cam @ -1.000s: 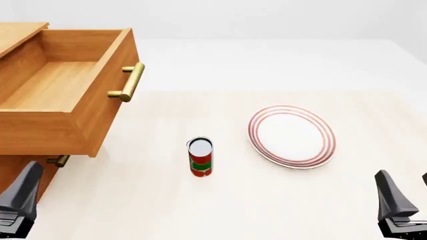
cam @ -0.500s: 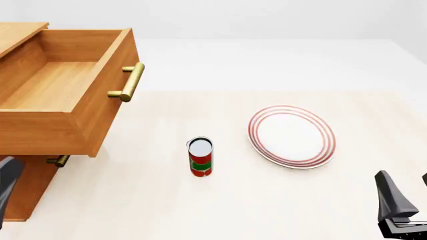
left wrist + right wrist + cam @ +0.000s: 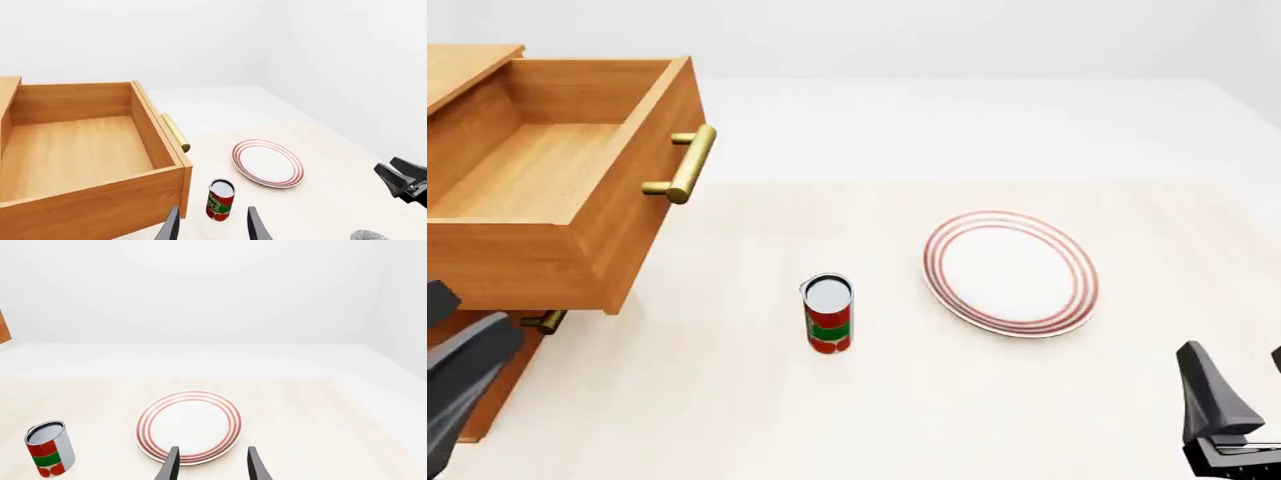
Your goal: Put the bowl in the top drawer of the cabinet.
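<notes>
Desk: pale cream top (image 3: 761, 420) under white walls, with the cabinet (image 3: 474, 60) along the 9 o'clock side.
Top drawer: the top drawer (image 3: 561, 200) is pulled well out at 10 o'clock, brass bar handle (image 3: 687, 165) facing the middle of the desk.
Drawer contents: nothing; its wooden floor is bare.
Lower drawer: only the small handle (image 3: 545, 322) shows under the open one, and it looks shut.
Can: a red and green can (image 3: 827, 313) stands upright near the centre, just off the drawer's front corner. Its top is silver, and I cannot tell what is inside.
Plate: a red-ringed plate (image 3: 1010, 272) lies at 3 o'clock of the can, with nothing on it.
Bowl: absent from the front view. A grey speckled sliver (image 3: 365, 234) at the edge of the left wrist view is probably the bowl, near the arms' edge of the desk.
Left gripper: the left gripper (image 3: 212, 231) has its jaws apart and empty, low at 7 o'clock.
Right gripper: the right gripper (image 3: 210, 467) has its jaws apart and empty, at 5 o'clock.
Step in hand: judged to be reaching for the bowl, with the drawer already open.
Doing it well: pinch the rim with one finger inside, lift level, pass above the can and clear the drawer's front wall before lowering.
</notes>
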Controlling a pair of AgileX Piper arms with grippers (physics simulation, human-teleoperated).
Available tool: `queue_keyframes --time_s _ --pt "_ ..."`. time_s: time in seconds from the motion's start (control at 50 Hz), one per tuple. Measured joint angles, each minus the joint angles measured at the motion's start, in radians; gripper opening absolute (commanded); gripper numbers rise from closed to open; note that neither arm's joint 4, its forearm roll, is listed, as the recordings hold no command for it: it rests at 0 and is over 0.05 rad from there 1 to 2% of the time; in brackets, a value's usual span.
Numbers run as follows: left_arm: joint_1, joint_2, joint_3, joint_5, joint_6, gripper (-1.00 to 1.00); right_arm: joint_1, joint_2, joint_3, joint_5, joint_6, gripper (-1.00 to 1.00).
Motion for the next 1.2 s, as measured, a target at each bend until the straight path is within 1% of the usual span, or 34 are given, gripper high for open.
queue_keyframes --time_s 0.1,0.24,0.6,0.92,1.2 --pt "-0.054 0.038 -0.003 -0.024 -0.011 1.00 0.000 -0.001 0.000 0.001 0.000 1.00" --pt "-0.100 0.072 -0.007 -0.040 -0.020 1.00 0.000 -0.001 -0.001 0.002 0.000 1.00" --pt "-0.180 0.178 -0.005 -0.096 -0.056 1.00 0.000 0.000 -0.013 0.013 0.000 1.00" --pt "-0.259 0.288 0.005 -0.184 -0.084 1.00 0.000 0.001 -0.015 0.015 0.000 1.00" --pt "-0.306 0.378 0.007 -0.254 -0.102 1.00 0.000 0.001 -0.016 0.015 0.000 1.00"
